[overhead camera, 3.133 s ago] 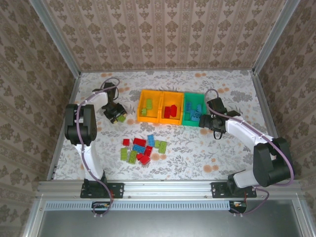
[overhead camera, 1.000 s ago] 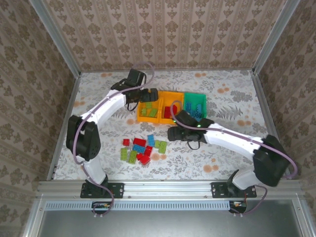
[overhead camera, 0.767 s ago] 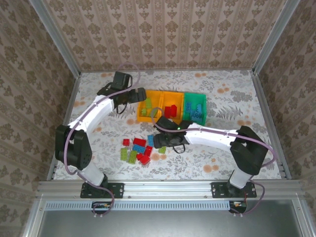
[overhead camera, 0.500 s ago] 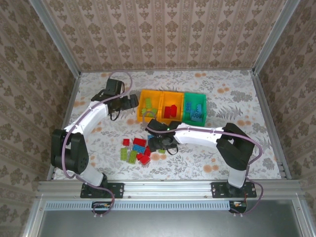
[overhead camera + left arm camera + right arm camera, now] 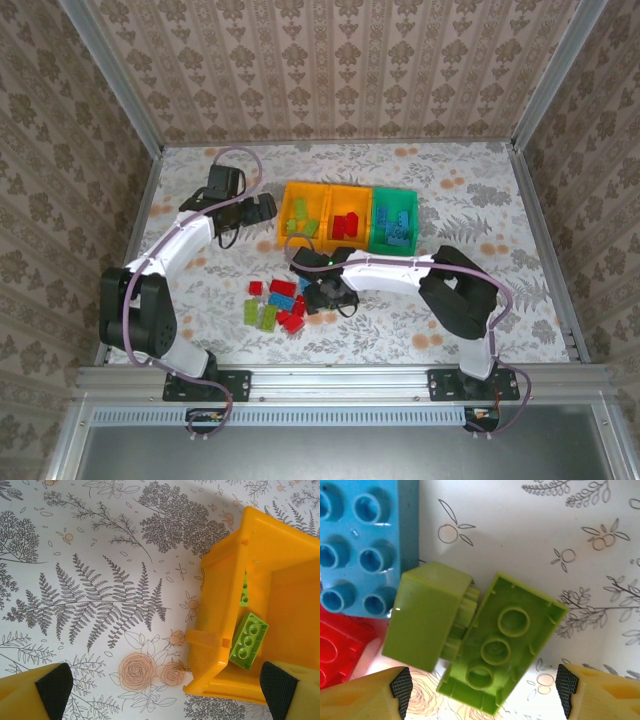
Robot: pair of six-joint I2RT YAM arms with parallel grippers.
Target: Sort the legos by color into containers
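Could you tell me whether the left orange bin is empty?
Not empty: lime green bricks lie inside the left orange bin.

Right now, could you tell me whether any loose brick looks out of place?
Yes: under the right gripper, one lime brick lies upside down, hollow side up, with a second lime brick tipped on its side against it.

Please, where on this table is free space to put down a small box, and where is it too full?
Free: the table right of the teal bin, up to its right edge; the strip behind the three bins; the cloth nearer than the right arm. Crowded: between the bins and the loose legos, where the open right gripper hovers.
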